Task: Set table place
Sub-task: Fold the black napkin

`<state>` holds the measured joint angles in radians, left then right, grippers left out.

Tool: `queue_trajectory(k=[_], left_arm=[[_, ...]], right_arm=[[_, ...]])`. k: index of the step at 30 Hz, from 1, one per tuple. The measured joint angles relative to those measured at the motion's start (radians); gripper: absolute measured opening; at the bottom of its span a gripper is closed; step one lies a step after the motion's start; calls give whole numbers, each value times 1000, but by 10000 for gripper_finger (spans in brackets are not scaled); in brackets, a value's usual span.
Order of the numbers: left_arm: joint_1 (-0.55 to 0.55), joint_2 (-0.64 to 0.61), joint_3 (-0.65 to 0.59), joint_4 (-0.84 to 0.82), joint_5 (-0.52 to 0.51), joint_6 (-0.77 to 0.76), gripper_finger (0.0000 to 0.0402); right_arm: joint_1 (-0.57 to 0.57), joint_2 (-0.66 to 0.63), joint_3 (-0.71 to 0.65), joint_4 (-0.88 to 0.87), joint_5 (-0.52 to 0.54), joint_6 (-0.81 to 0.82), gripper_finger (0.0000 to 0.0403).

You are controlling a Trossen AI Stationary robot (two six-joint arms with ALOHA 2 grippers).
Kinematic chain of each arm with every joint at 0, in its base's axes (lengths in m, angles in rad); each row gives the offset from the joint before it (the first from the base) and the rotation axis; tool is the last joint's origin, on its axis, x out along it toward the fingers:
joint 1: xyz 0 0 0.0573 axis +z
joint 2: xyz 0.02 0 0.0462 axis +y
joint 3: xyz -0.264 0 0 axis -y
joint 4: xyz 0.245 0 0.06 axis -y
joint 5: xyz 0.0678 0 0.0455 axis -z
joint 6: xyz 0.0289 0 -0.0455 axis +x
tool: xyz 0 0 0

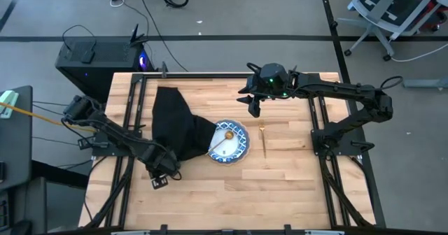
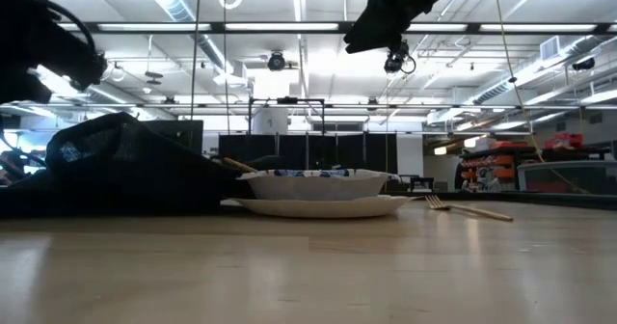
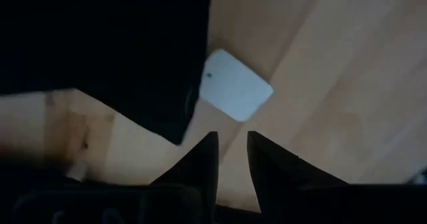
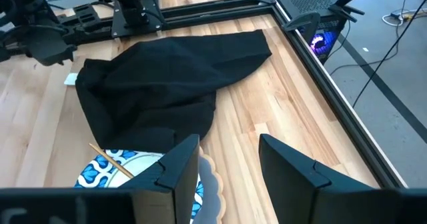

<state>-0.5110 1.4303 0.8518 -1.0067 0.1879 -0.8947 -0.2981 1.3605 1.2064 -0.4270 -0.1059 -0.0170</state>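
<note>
Left gripper (image 1: 162, 173) low at the black napkin's (image 1: 176, 123) near corner, fingers narrowly parted, nothing between them. Napkin's long axis runs from that corner toward the table's (image 1: 280, 186) far edge. Right gripper (image 1: 254, 108) hovers part open, empty, above the fork (image 1: 264, 138).

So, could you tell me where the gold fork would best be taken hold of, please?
Probably mid-handle, from straight above. The fork lies flat on the table, alone beside the plate, its thin handle running lengthwise, so fingers should straddle it crosswise. The right tool hangs open nearest it.
</note>
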Motion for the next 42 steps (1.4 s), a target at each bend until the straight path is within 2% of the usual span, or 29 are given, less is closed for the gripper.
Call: queue_trajectory(k=[7,11,17,21,26,34,42], left_arm=[[-45,2,7,3,-89,-12,78],[-91,2,7,2,-159,-11,86],[-138,3,4,9,-169,-71,114],[-176,3,-48,78,-170,-111,124],[-188,3,-93,114,-169,-135,124],[-186,3,-67,83,-151,-133,121],[-186,3,-99,76,-218,-123,116]], right_arm=[[0,0,0,0,0,0,163],[0,0,0,0,0,0,163],[0,0,0,0,0,0,163],[0,0,0,0,0,0,163],[0,0,0,0,0,0,163],[0,0,0,1,0,0,163],[0,0,0,1,0,0,163]])
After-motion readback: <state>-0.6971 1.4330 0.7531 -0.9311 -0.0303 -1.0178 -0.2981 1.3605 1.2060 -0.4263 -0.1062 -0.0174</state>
